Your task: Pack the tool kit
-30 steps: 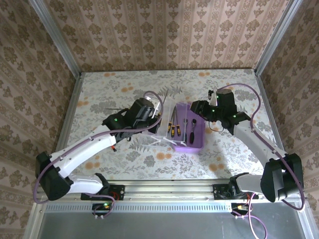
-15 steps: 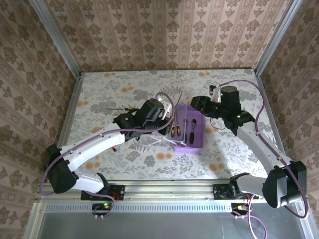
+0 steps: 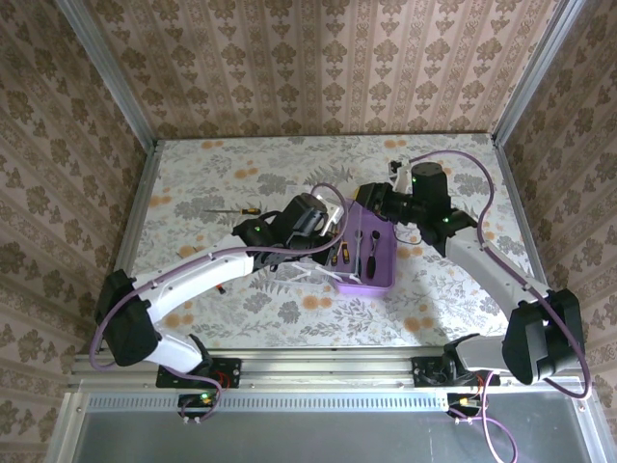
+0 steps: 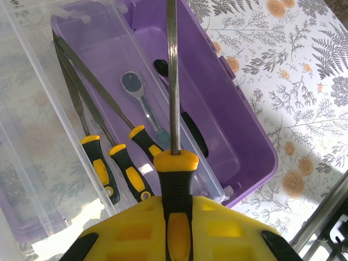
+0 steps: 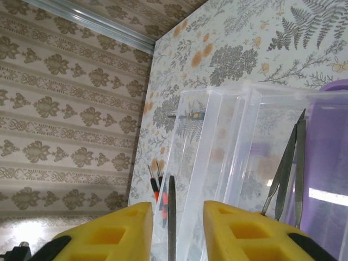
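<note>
The purple tool kit box point(image 3: 378, 262) point(image 4: 228, 125) lies open mid-table, its clear lid point(image 3: 307, 270) point(image 5: 217, 157) folded out to its left. Inside lie three yellow-and-black-handled tools point(image 4: 126, 173) and a small ratchet point(image 4: 136, 89). My left gripper point(image 3: 318, 222) point(image 4: 178, 215) is shut on the yellow-and-black handle of a long tool point(image 4: 173, 76), held over the box. That tool's thin shaft point(image 5: 172, 217) reaches between the fingers of my right gripper point(image 3: 373, 204) point(image 5: 178, 217), which stand open and clear of it on both sides.
A loose screwdriver point(image 3: 229, 209) lies on the floral table point(image 3: 241, 164) to the left of the box. Two small orange-and-black screwdrivers point(image 5: 157, 187) show through the lid. Papered walls and metal rails bound the table.
The left gripper has carried the long tool rightward over the box. The right gripper has swung left to the tool's tip, and its fingers have drawn closer together.
</note>
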You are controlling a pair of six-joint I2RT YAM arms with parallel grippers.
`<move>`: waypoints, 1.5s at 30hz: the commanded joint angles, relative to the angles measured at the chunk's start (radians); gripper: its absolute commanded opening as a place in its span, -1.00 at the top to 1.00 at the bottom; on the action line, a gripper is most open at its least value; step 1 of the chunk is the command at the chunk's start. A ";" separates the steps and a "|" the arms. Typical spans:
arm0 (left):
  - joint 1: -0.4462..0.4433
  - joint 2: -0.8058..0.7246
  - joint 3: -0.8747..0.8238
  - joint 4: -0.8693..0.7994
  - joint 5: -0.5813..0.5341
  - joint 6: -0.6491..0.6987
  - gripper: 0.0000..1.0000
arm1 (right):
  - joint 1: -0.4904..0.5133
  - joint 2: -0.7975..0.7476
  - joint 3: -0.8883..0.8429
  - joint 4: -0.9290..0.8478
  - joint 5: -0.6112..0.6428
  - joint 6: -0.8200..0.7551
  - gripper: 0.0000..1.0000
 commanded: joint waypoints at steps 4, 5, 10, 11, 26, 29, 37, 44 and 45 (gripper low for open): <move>-0.007 -0.003 0.035 0.022 0.021 -0.003 0.94 | 0.009 0.025 0.039 0.013 -0.013 0.003 0.70; -0.007 -0.004 0.033 0.020 0.020 -0.003 0.94 | 0.009 0.026 0.042 0.012 -0.012 0.002 0.73; -0.007 -0.013 0.026 0.013 0.015 -0.003 0.86 | 0.011 0.024 0.054 -0.004 -0.012 -0.009 0.85; -0.007 -0.016 0.025 0.012 0.007 -0.006 0.69 | 0.012 0.020 0.054 0.000 -0.014 -0.010 0.88; 0.029 -0.235 -0.068 -0.097 -0.125 0.006 -0.15 | -0.005 0.149 0.296 -0.357 0.124 -0.367 0.89; 0.066 -0.316 -0.104 -0.116 -0.137 -0.004 -0.15 | -0.006 0.193 0.346 -0.426 0.141 -0.432 0.88; 0.106 -0.438 -0.189 -0.129 -0.187 -0.032 -0.14 | -0.003 0.295 0.401 -0.566 0.175 -0.510 0.89; 0.112 -0.442 -0.203 -0.134 -0.191 -0.037 -0.13 | 0.023 0.337 0.372 -0.547 0.170 -0.492 0.89; 0.112 -0.443 -0.205 -0.136 -0.191 -0.038 -0.13 | 0.028 0.342 0.369 -0.547 0.170 -0.492 0.89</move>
